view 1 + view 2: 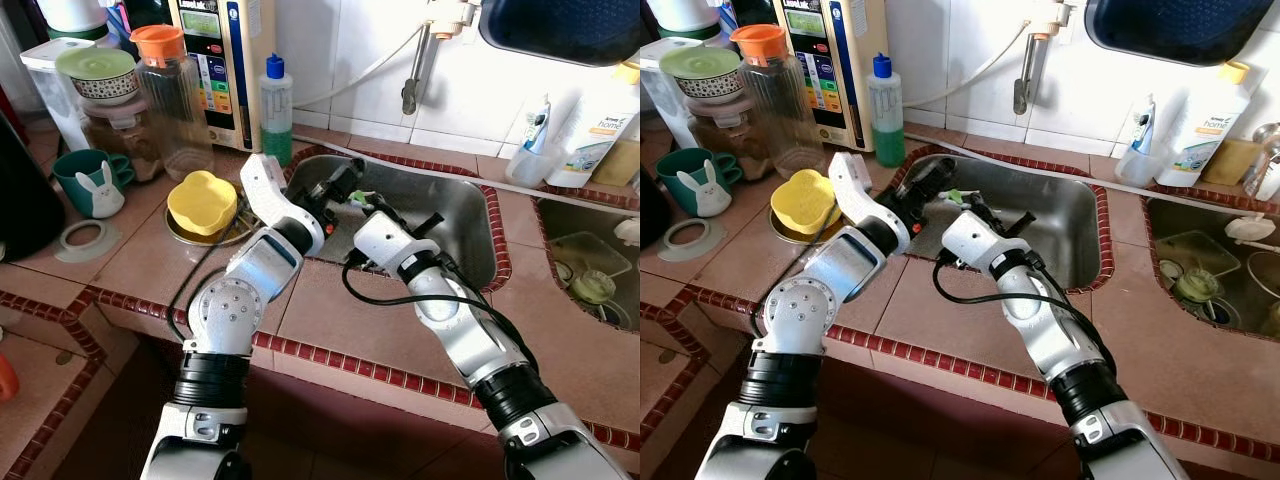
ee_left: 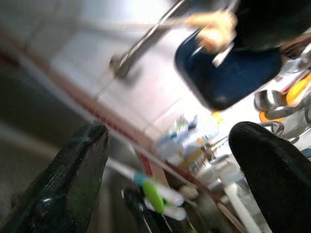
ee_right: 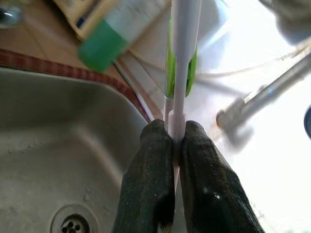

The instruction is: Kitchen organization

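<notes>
You see both grippers over the steel sink (image 1: pixel 455 215). The right gripper (image 3: pixel 176 141) has its 2 fingers pressed closed on a white and green toothbrush (image 3: pixel 182 58), holding it above the basin. The left gripper (image 2: pixel 170 160) is just beside it with its fingers (image 2: pixel 73 179) spread apart, holding nothing.

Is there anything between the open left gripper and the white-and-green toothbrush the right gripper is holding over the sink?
Nothing visible. The right gripper is shut on the toothbrush above the sink. The left gripper, fingers spread, looks straight at the toothbrush across open space; only the far counter clutter lies behind it.
</notes>
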